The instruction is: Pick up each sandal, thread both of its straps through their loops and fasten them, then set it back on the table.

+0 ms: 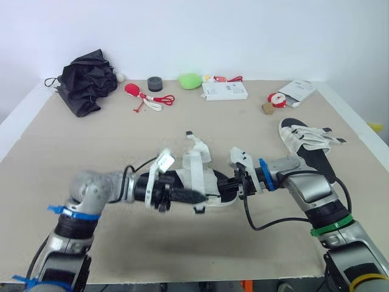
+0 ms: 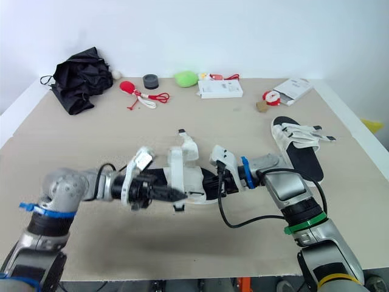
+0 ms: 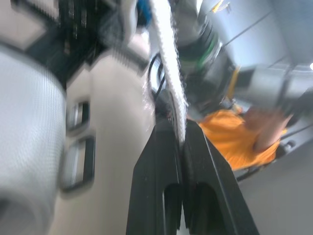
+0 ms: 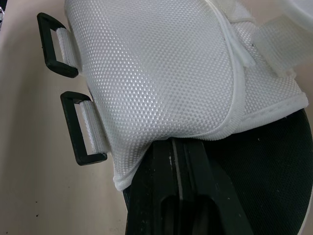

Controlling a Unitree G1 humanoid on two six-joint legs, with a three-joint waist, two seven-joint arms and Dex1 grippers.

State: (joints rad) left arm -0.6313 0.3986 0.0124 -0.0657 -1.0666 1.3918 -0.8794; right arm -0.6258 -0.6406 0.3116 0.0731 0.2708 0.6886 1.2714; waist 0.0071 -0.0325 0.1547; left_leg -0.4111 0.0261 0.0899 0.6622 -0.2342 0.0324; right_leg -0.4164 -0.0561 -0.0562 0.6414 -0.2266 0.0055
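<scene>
Right gripper [image 1: 231, 185] clamped shut on the sandal [image 1: 200, 173], down at mid-table [image 1: 121, 134]. Left gripper [image 1: 196, 196] pinches its strap [image 3: 171, 83] tight. It looks light and floppy, so I'd grip near the tip.

Near sandal [image 1: 197, 173] centre; far sandal [image 1: 310, 149] — right, behind

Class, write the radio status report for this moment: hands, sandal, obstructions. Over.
Left hand shut on strap. Right hand shut on sandal edge, both loops unthreaded. Second sandal lies apart on table, nothing in the way.
</scene>
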